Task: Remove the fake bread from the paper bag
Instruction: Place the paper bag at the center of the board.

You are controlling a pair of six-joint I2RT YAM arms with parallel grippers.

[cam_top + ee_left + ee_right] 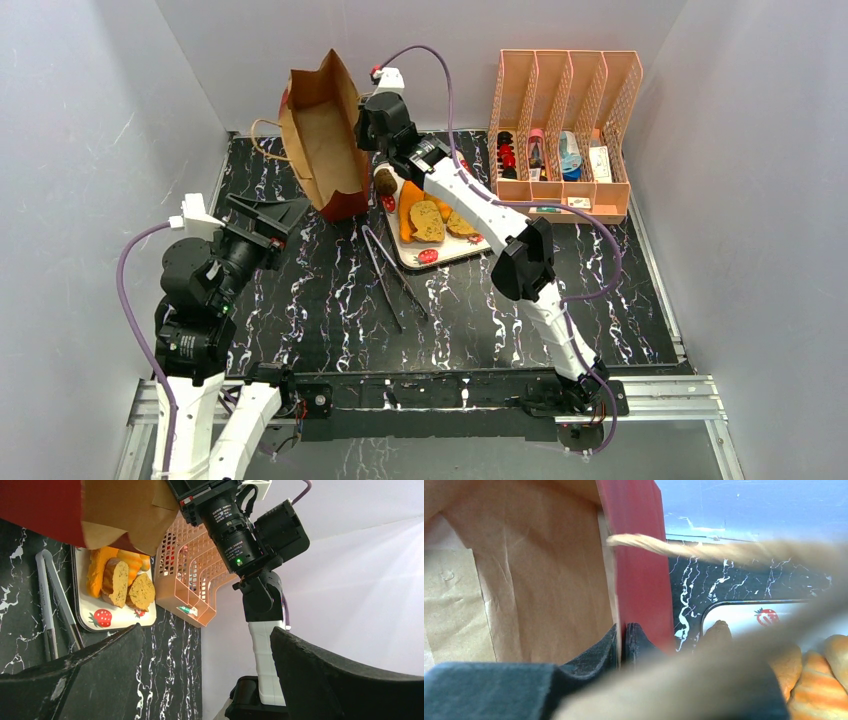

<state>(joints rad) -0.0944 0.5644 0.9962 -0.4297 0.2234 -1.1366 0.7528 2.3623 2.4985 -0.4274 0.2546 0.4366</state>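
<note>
The paper bag (pixel 322 135) stands tilted at the back left, mouth up, brown inside (pixel 524 580) and red outside (pixel 641 555). My right gripper (pixel 622 642) is shut on the bag's side wall at its rim (pixel 362 150), one finger inside and one outside. No bread shows in the part of the bag's inside that I see. The fake bread (pixel 427 220) lies on the strawberry-print tray (pixel 440 255) beside the bag: tan slices (pixel 117 582), orange pieces (pixel 819 680) and a dark roll (pixel 386 181). My left gripper (pixel 285 212) hangs open and holds nothing (pixel 205 680), left of the bag.
Metal tongs (pixel 390 275) lie on the black marbled table in front of the tray. A pink slotted organizer (pixel 565 130) with small items stands at the back right. The bag's twine handle (pixel 724 550) crosses close to the right wrist camera. White walls close in the sides and back.
</note>
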